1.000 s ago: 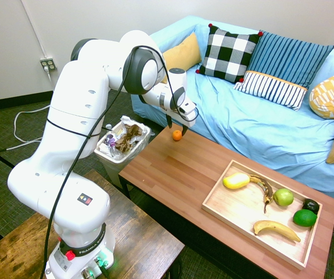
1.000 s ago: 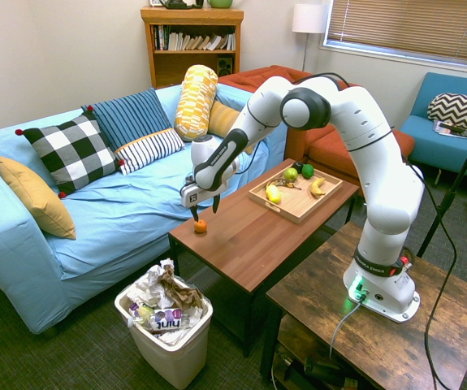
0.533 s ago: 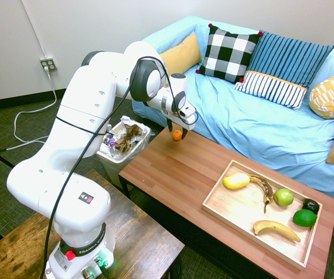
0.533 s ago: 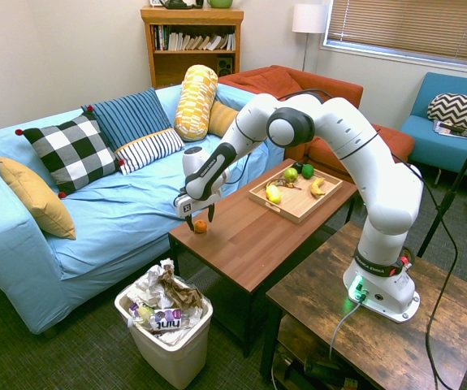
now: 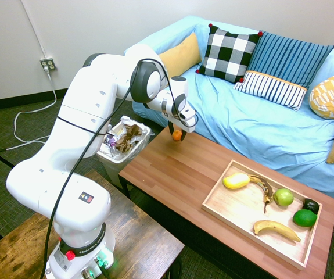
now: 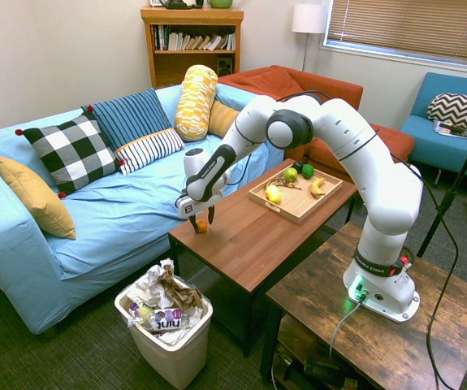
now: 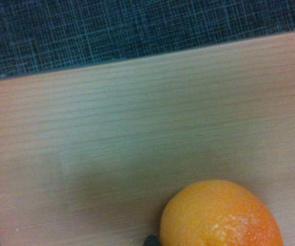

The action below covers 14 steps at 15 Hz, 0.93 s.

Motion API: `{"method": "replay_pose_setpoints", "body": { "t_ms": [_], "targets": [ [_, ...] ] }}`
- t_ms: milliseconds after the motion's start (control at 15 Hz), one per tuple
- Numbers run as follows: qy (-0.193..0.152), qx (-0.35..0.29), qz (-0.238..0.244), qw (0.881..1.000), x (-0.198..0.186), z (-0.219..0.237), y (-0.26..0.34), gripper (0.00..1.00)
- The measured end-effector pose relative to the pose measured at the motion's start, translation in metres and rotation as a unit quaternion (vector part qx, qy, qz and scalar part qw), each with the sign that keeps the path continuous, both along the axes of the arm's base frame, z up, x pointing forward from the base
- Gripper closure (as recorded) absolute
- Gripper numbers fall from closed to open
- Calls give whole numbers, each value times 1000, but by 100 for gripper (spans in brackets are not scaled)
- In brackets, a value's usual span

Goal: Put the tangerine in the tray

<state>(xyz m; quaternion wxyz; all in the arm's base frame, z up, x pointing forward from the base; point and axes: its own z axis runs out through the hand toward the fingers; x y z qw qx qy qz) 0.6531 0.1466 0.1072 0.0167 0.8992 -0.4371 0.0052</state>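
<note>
The tangerine, small and bright orange, rests on the brown coffee table at the corner nearest the sofa. My gripper has come down over it, with one dark finger on each side of the fruit. The fingers stand open and I see no firm grip. The wrist view shows the tangerine large and close on the wood, by the table's edge. At the table's other end sits the light-wood tray, far from the gripper.
In the tray lie a lemon, two bananas, a green apple and a lime. A white trash bin full of litter stands below the tangerine's corner. The blue sofa with pillows runs along the table's far side.
The gripper has come down from just above the tangerine until its fingers straddle it. The fingers have narrowed a little. The tangerine has not moved.
</note>
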Motion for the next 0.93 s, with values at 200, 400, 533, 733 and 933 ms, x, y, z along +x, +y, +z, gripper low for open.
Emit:
{"method": "replay_pose_setpoints", "body": {
  "t_ms": [200,400,533,733,933],
  "targets": [
    [-4,3,-3,1000,3,5,1,100],
    [-10,8,-7,1000,9,31,3,100],
    [-21,11,-14,1000,14,70,-6,100],
    [-40,4,-51,998,6,134,-61,100],
    [-54,-5,-114,992,-23,187,-164,100]
  ]
}}
